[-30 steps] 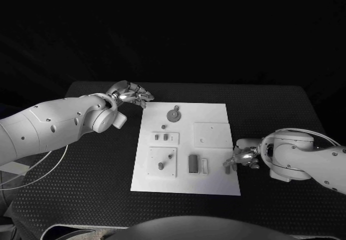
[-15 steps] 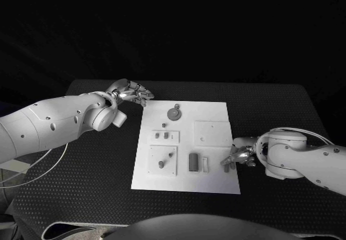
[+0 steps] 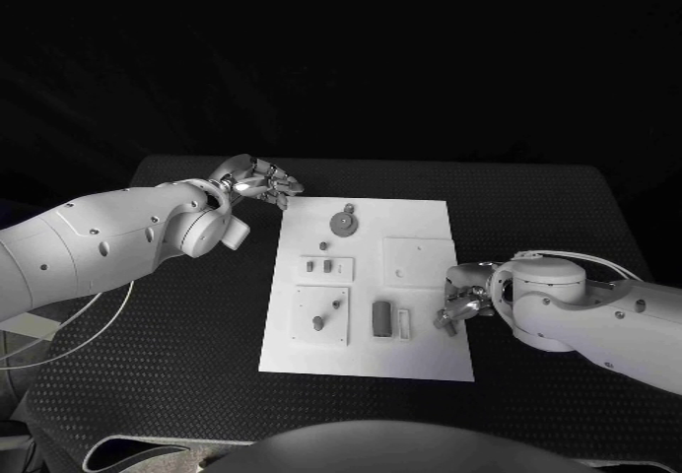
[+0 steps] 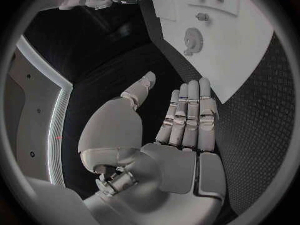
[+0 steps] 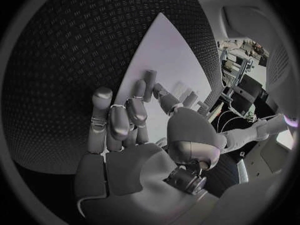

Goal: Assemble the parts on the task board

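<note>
The white task board (image 3: 427, 360) lies mid-table. On it are a grey disc (image 3: 343, 226), a small plate with two pegs (image 3: 327, 266), a square plate (image 3: 420, 262), a plate with small pieces (image 3: 321, 317) and a dark block (image 3: 381, 319). A small grey peg (image 3: 449, 327) stands near the board's right edge. My right hand (image 3: 463, 302) hovers over that edge, its fingers apart. In the right wrist view the peg (image 5: 150, 78) sits just past a fingertip (image 5: 139, 87) and the thumb, and contact is unclear. My left hand (image 3: 257, 182) hangs open and holds nothing off the board's far left corner.
The black textured table (image 3: 170, 325) surrounds the board, with bare room on both sides. In the left wrist view my left hand (image 4: 184, 117) is stretched flat beside the board (image 4: 250, 50) and the disc (image 4: 192, 39).
My right hand has moved left from off the board's right edge to over it, closing on the grey peg. The left hand has stayed put.
</note>
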### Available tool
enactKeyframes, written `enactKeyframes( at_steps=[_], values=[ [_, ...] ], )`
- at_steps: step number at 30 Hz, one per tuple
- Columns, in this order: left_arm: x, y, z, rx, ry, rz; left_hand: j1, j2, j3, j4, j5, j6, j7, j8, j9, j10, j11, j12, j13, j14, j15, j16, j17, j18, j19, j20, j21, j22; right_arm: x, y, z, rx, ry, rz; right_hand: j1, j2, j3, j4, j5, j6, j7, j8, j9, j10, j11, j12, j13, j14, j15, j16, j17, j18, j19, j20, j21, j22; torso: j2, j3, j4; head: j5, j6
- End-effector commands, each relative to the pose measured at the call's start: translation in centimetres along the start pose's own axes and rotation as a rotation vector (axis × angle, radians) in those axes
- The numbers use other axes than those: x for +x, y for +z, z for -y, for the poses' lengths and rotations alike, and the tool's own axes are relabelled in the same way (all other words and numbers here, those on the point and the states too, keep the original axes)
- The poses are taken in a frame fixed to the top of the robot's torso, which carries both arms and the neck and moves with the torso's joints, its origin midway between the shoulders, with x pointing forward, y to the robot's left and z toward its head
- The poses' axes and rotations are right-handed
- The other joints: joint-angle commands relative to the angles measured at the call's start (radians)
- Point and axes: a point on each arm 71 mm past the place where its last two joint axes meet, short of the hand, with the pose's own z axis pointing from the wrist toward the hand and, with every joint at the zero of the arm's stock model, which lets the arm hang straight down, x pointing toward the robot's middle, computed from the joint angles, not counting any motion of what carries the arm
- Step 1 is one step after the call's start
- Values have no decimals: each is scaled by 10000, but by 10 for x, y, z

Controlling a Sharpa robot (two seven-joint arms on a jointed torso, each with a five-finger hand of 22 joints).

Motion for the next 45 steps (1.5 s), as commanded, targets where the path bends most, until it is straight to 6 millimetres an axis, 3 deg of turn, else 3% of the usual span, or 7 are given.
enactKeyframes(
  at_steps=[1,10,13,18,23,33,45],
  values=[
    [3,0,2,68,-14,-170,-74,-6,25,64,-59,66,26,36,12,29,-41,11,13,64,25,-60,14,202,1,-5,-41,17,10,3,8,550,-976,9,471,42,-34,-40,-7,-478,373,-184,1,-121,35,-116,-64,-100,10,-13,-79,129,-33,14,40,163,-1,-10,-7,-3,-3],
    [2,0,1,53,-10,-152,-72,-6,27,66,-60,65,25,35,11,28,-41,11,13,65,24,-63,18,203,0,-6,-41,17,13,3,6,377,-228,-274,1230,122,-193,-55,-7,-818,494,-392,-82,-290,147,-333,-202,-178,101,-57,-263,129,-132,61,6,165,1,0,-5,6,-13],
    [2,0,1,50,-10,-153,-72,-5,27,67,-60,65,25,35,11,28,-41,11,13,65,24,-63,19,203,0,-6,-41,17,14,3,5,283,443,-445,1405,224,-196,-66,-6,-896,521,-443,-108,-301,174,-332,-204,-181,127,-54,-268,129,-147,60,6,169,1,3,-2,12,-15],
    [2,0,1,37,-8,-150,-72,-3,28,69,-60,64,25,34,10,29,-41,11,13,65,24,-65,22,203,0,-6,-41,18,15,2,6,195,2031,-642,1783,579,-203,-72,-4,-899,522,-456,-122,-308,178,-310,-202,-178,143,-26,-225,129,-184,76,30,188,0,3,-1,23,-20],
    [2,0,1,17,-8,-166,-73,-2,29,72,-61,64,25,34,10,28,-41,11,13,66,24,-66,24,203,0,-5,-41,18,17,1,6,87,3441,-837,1831,695,-237,-71,-5,-839,505,-427,-115,-309,164,-311,-212,-174,139,-10,-197,129,-192,98,46,191,0,2,1,45,-23],
    [2,0,1,10,-10,-174,-80,-2,27,81,-62,64,26,34,9,28,-41,10,13,66,24,-69,28,202,0,-4,-42,19,8,-1,8,45,5638,-1067,1971,604,209,-49,-6,-756,478,-413,-146,-294,136,-300,-243,-177,115,-4,-213,129,-177,153,42,165,-2,-7,2,58,-31],
    [3,0,1,7,-6,-172,-79,-6,28,84,-61,65,25,34,9,28,-41,10,13,66,24,-73,34,203,-2,-5,-42,19,7,-3,-6,-190,6135,-1174,1930,588,266,-49,-6,-737,476,-405,-147,-292,134,-303,-253,-183,113,-4,-241,129,-167,158,44,163,1,0,-13,36,-24]
  ],
)
